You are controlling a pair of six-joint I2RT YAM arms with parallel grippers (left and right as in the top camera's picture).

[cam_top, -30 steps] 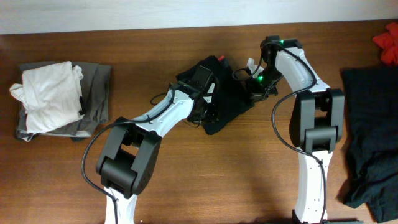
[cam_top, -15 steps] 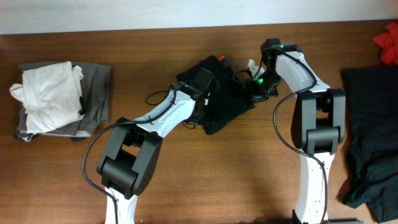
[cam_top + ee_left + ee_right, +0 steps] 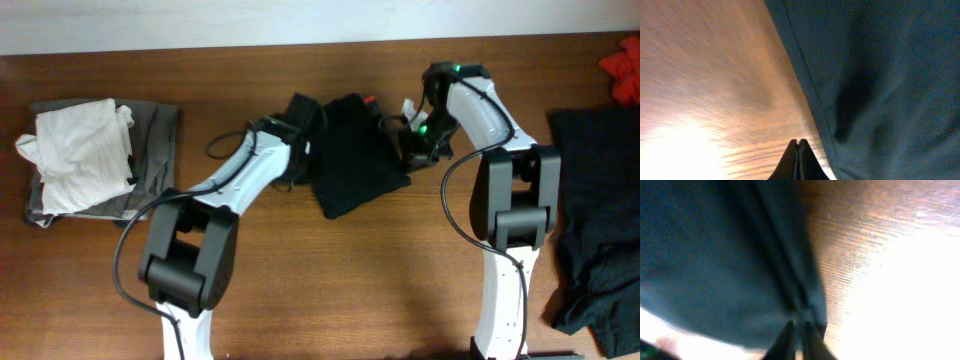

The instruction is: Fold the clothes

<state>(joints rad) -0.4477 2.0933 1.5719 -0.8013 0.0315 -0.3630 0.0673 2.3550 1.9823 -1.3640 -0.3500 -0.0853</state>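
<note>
One dark cloth heap (image 3: 595,230) lies near right on the wooden table (image 3: 350,290). Farther, mid-table: black trousers (image 3: 355,160), bundled. Left gripper (image 3: 798,146): fingers pressed together, holding nothing, over bare wood just beside the trousers' left edge. Right gripper (image 3: 800,324): fingers narrow at the trousers' right edge; cannot tell whether it grips.

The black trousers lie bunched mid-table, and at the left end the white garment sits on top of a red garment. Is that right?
Not quite. The white garment sits on a grey garment, not a red one, as the overhead view shows. The rest stands: the black trousers lie bunched mid-table, and that pile is at the left end.
</note>
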